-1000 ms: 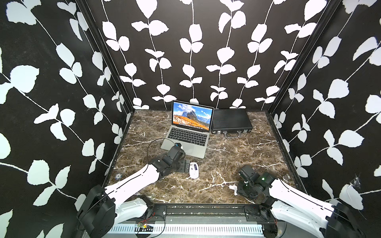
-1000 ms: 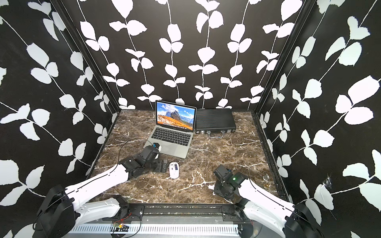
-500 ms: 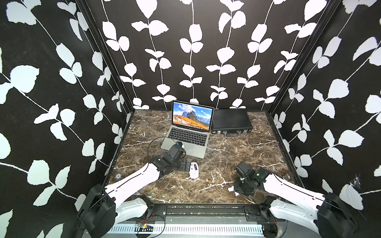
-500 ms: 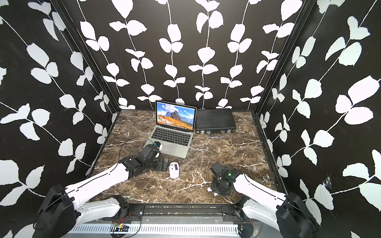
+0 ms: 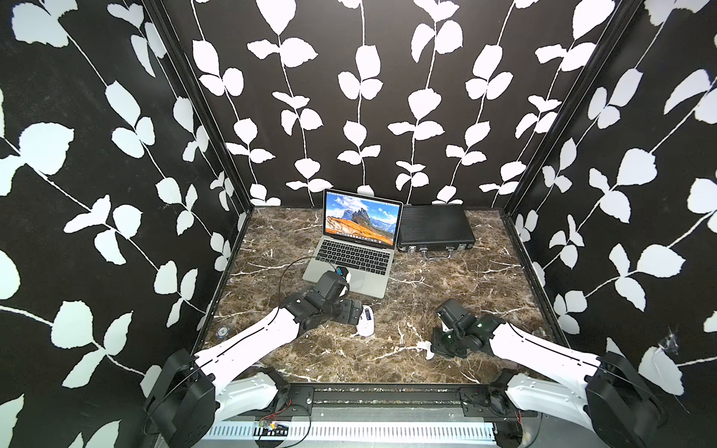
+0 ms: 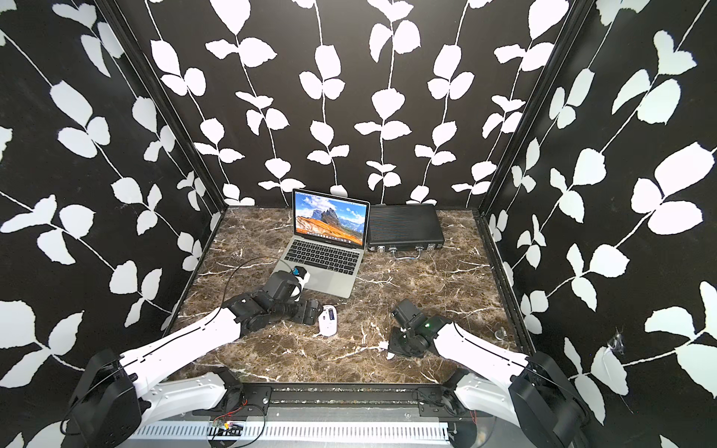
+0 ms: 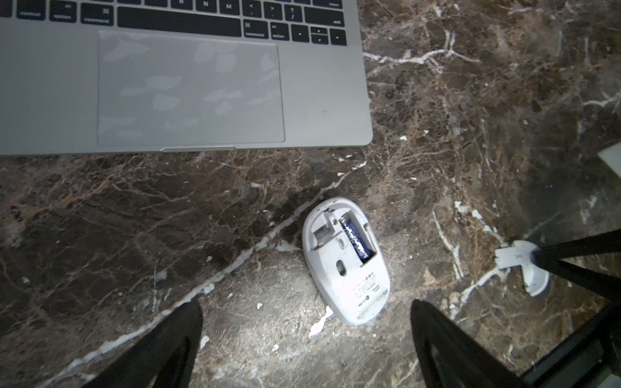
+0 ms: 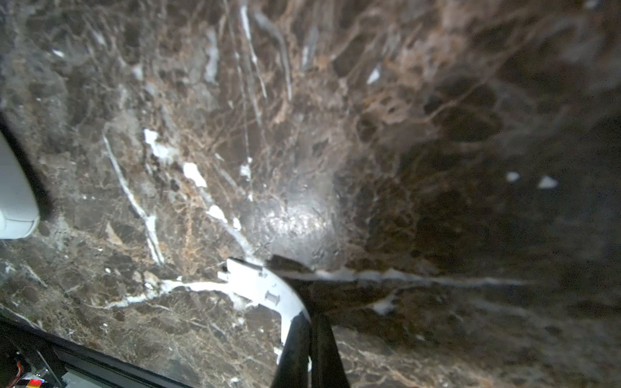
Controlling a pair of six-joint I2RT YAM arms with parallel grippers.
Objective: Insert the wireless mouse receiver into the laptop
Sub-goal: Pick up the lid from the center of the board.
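Mouse (image 7: 346, 262) lies belly-up on the worktop (image 7: 134, 235), just before the laptop (image 7: 188, 87), under the released left claw (image 7: 306, 304). Right claw (image 8: 307, 322) is clenched at the cover (image 8: 262, 285) (grip unclear). A skewed pinch could skid the mouse and miss its tiny receiver (image 7: 321, 231), apparently still slotted.

Laptop (image 5: 351, 248) sitting at table (image 5: 465, 279) rear, case (image 5: 434, 229) lying just right; mouse (image 5: 366, 325) lying before laptop, cover (image 7: 519, 261) lying further right.
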